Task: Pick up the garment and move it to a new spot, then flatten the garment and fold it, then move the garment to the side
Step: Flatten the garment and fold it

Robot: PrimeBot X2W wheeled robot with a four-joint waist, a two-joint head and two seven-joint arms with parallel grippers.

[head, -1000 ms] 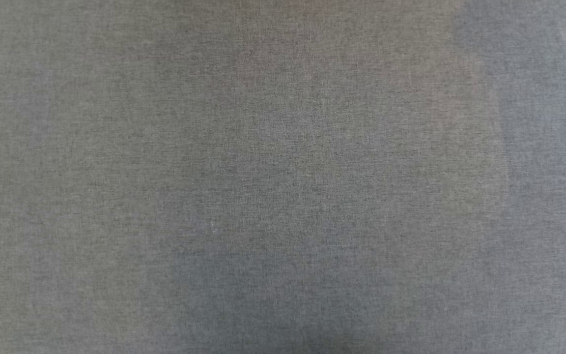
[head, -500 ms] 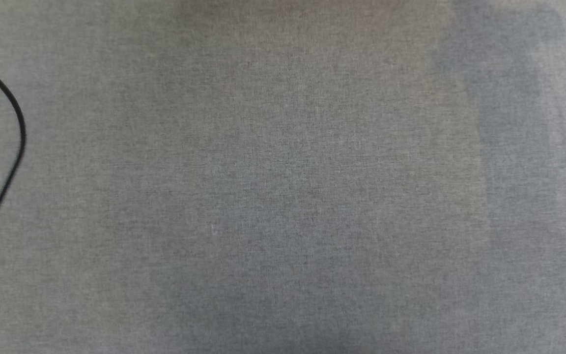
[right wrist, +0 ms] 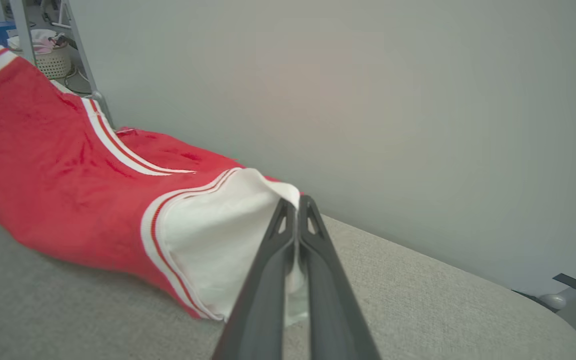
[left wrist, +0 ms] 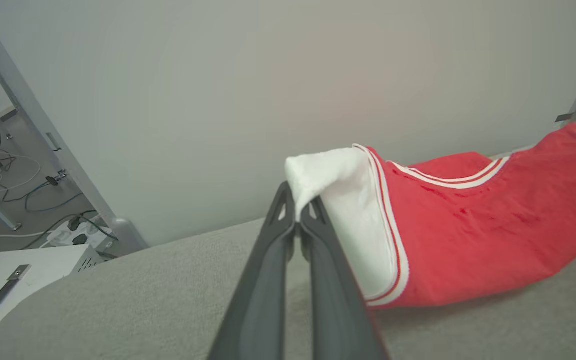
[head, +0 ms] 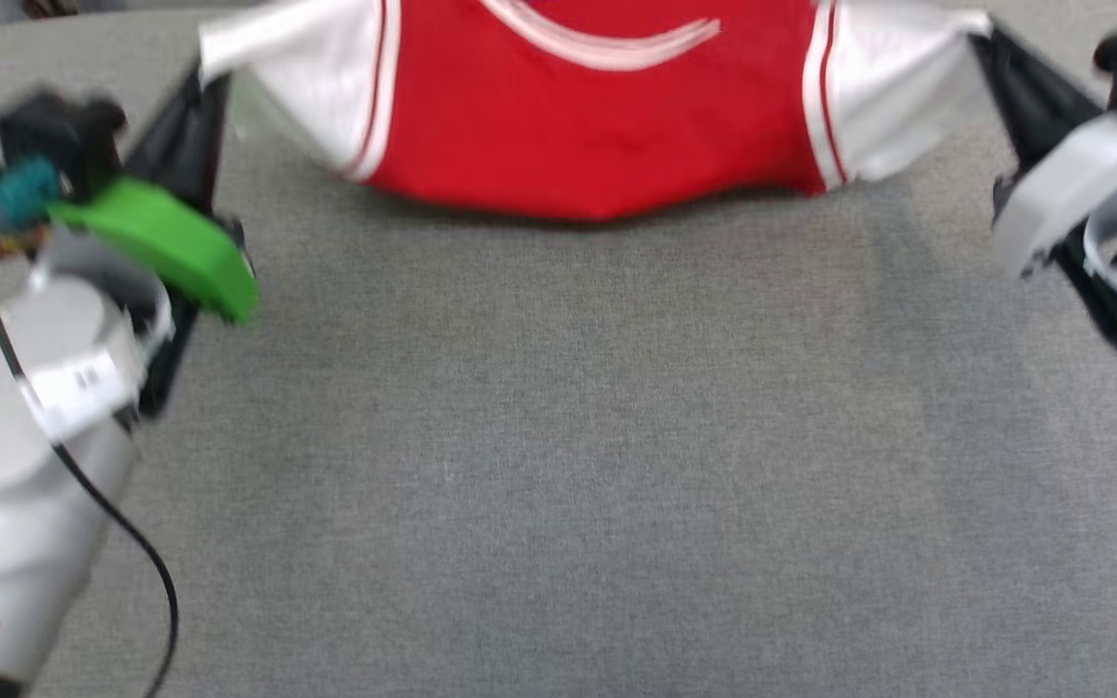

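My view swung off bare table [head: 558, 465] — the garment [head: 597, 126] hangs at its far side, left gripper [left wrist: 298, 215] and right gripper [right wrist: 295, 210] clamped on its sleeves. Relocating step — next, lower it evenly.

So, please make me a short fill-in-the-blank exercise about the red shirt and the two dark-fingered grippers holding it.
The red jersey-style T-shirt has ___ short sleeves.
The left gripper is shut on one ___.
The right gripper is ___ on the other sleeve.
Below the shirt lies a ___ woven fabric surface.
Missing words: white; sleeve; shut; grey.
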